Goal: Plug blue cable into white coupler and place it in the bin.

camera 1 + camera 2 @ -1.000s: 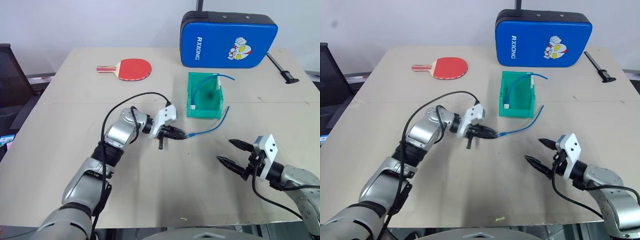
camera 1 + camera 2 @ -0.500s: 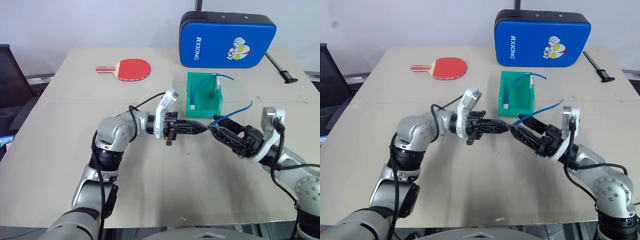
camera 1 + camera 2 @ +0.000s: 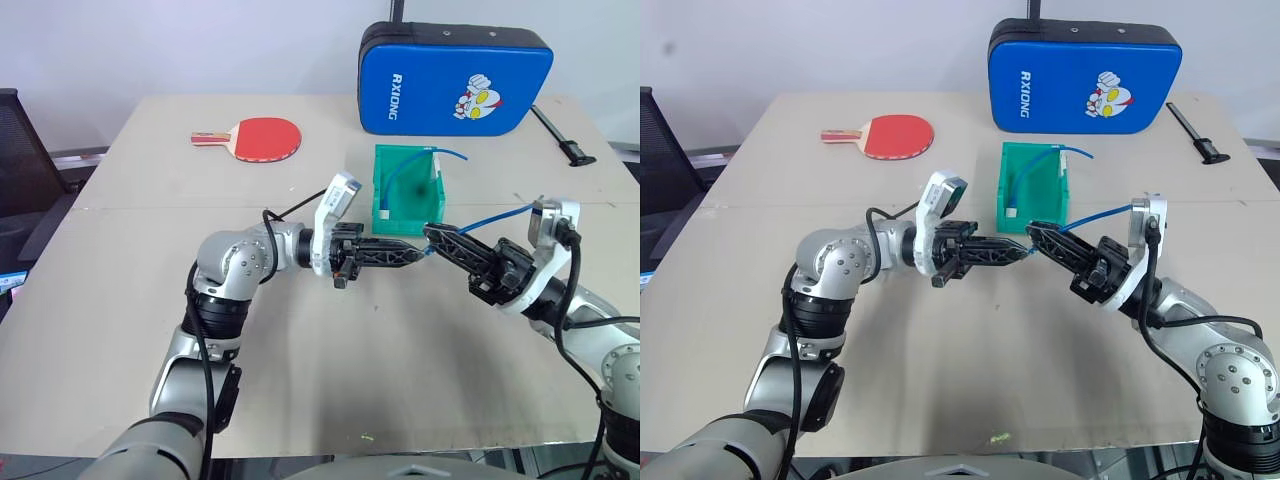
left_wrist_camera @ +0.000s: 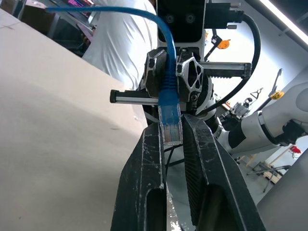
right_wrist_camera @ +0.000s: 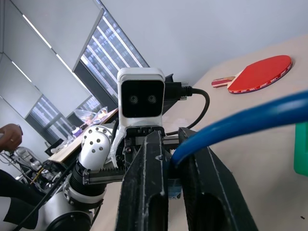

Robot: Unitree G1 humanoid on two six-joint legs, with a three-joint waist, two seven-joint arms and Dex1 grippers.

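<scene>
In front of the green bin [image 3: 408, 192], right tool [image 3: 437, 238] just clamped shut on blue cable [image 3: 497, 213]; left tool [image 3: 412, 254] shut on its plug. Coupler still unmated.

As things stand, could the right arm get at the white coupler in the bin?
Probably not yet. The right claw is shut on the blue cable beside the left claw. The white coupler sits inside the bin, open from above.
</scene>
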